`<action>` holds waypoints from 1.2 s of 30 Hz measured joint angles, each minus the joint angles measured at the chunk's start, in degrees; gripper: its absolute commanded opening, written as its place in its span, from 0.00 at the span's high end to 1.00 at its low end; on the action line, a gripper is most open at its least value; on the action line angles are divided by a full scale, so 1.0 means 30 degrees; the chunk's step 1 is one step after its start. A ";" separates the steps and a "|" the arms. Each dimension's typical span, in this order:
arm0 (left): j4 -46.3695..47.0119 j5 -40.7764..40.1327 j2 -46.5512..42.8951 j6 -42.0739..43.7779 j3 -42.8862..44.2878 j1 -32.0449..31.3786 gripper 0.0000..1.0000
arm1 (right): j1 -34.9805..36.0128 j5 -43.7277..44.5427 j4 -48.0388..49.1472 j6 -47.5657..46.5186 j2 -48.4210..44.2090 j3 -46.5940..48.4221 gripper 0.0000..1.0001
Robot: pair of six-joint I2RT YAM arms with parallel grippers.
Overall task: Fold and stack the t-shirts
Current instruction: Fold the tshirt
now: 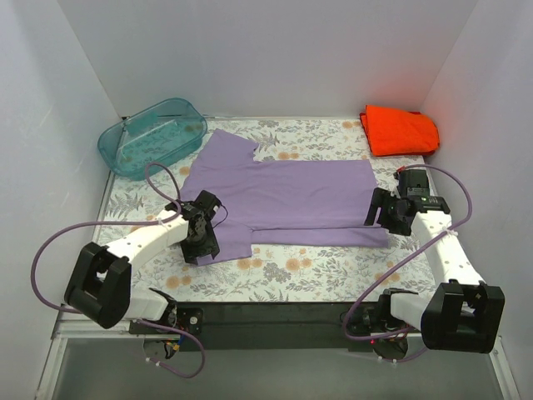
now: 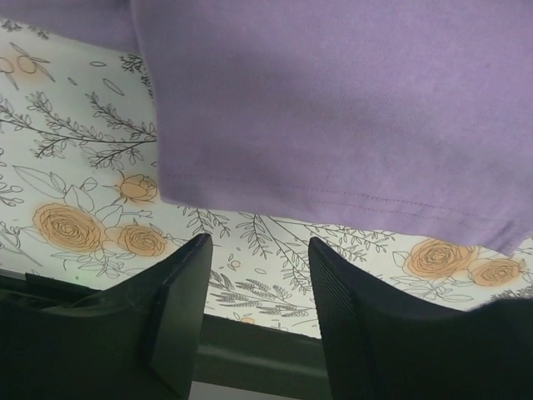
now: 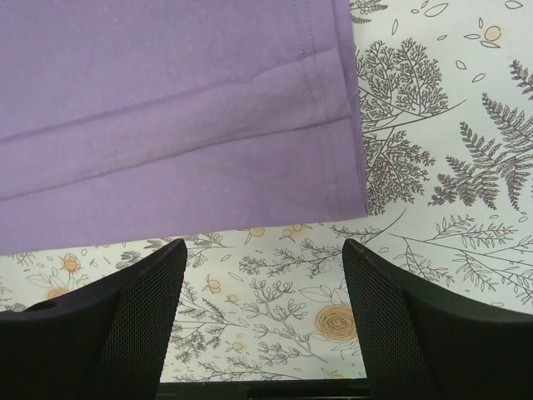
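Observation:
A lavender-purple t-shirt lies flat across the middle of the flowered table, its near long side folded over. An orange-red t-shirt sits folded at the back right corner. My left gripper hovers over the purple shirt's near left sleeve; in the left wrist view its fingers stand apart with only tablecloth between them, the purple t-shirt's hem just ahead. At the shirt's right hem my right gripper is open wide, its fingertips bare, the folded corner of the purple t-shirt just beyond.
A translucent teal tub stands at the back left corner. White walls close in the table on three sides. A dark rail with the arm bases runs along the near edge.

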 measured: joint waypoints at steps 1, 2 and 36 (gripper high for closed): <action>0.0189 0.0007 0.0262 -0.0102 -0.0102 -0.0146 0.55 | 0.0000 -0.0058 0.0000 -0.0007 -0.0087 -0.0073 0.18; 0.0313 0.0007 0.0481 -0.0182 -0.0175 -0.0233 0.56 | 0.0000 -0.0117 0.0022 -0.0022 -0.0160 -0.0124 0.18; 0.0998 -0.0539 0.2732 -0.0430 0.1406 -0.0714 1.00 | 0.0000 -0.0874 0.0051 -0.0576 -0.0379 -0.0889 0.18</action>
